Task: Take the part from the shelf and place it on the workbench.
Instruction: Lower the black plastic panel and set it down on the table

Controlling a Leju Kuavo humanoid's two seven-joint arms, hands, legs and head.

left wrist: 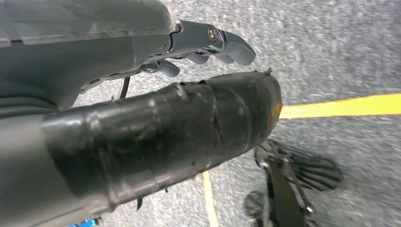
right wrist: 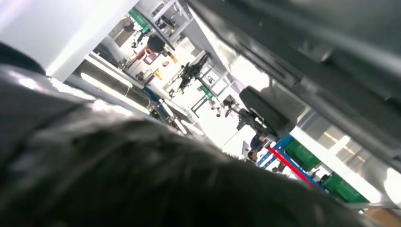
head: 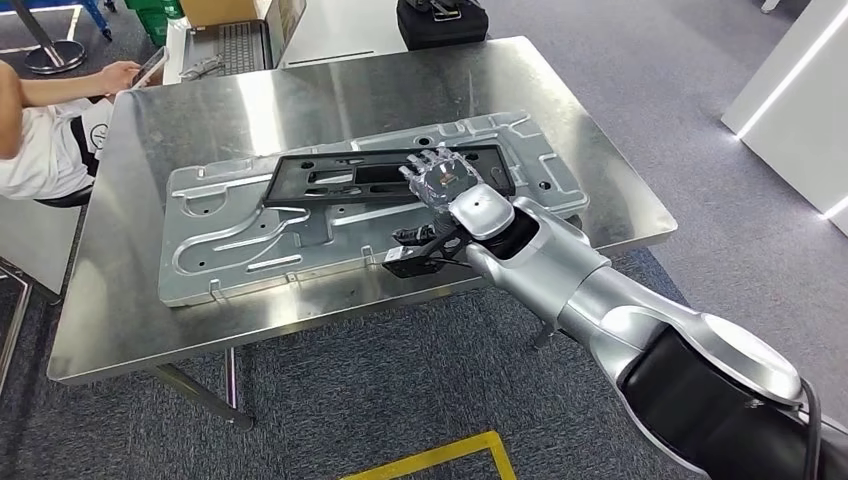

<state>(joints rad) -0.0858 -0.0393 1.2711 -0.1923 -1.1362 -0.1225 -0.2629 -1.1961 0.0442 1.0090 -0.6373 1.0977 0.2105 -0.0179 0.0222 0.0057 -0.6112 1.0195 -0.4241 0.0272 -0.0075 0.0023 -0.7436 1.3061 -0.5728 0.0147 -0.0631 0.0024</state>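
Part (head: 375,178), a flat black frame, lies on the large grey metal plate (head: 230,240) on the steel desk (head: 130,320), and my right robot hand (head: 436,178) rests on its near end with fingers spread flat, gripping nothing. My left robot hand (left wrist: 208,45) hangs over grey carpet (left wrist: 331,47) beside a yellow floor line (left wrist: 340,106), fingers curled in, empty. A seated person (head: 45,140) is at the desk's far left corner.
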